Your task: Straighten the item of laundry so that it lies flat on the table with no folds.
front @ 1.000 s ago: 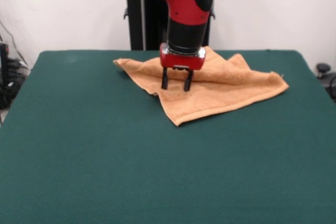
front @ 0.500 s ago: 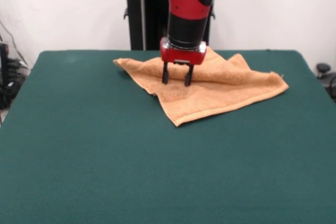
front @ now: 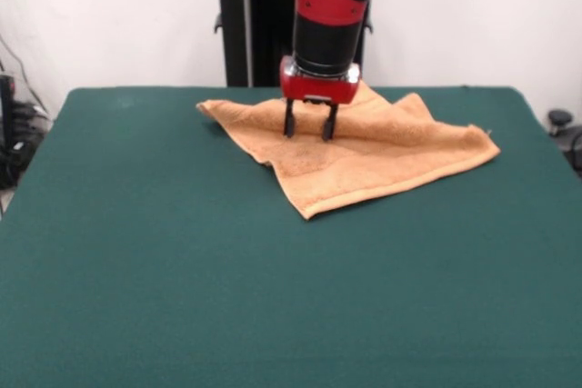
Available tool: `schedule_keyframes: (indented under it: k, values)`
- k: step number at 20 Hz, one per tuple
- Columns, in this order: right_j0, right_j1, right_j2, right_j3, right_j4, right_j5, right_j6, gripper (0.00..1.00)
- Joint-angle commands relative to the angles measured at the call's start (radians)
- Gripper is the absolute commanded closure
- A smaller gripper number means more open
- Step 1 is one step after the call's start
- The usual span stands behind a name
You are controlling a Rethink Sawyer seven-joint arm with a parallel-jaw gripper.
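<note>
The orange-tan towel (front: 364,154) lies on the far half of the dark green table (front: 182,270), folded over itself into a rough triangle with a corner pointing toward the front. Its right corner reaches out to the right and a fold ridge runs across its back part. My gripper (front: 309,128) hangs over the towel's back left part with its two black fingers (front: 289,123) apart and nothing between them. The fingertips stand a little above the cloth, apart from it.
The robot's black pedestal (front: 245,34) stands behind the table's far edge. Cables and dark equipment (front: 14,134) sit off the table's left side, and a black object (front: 562,124) sits off its right side.
The gripper has risen off the towel and shifted slightly toward the table's far side, still open. The towel has not moved.
</note>
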Motion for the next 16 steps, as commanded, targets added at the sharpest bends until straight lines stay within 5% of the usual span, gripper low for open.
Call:
schedule_keyframes:
  k: [1, 16]
  values:
    - [0.041, 0.026, 0.100, 0.036, 0.083, 0.057, 0.206, 0.00]
    - [0.078, 0.060, 0.077, -0.090, 0.108, 0.035, 0.191, 0.00]
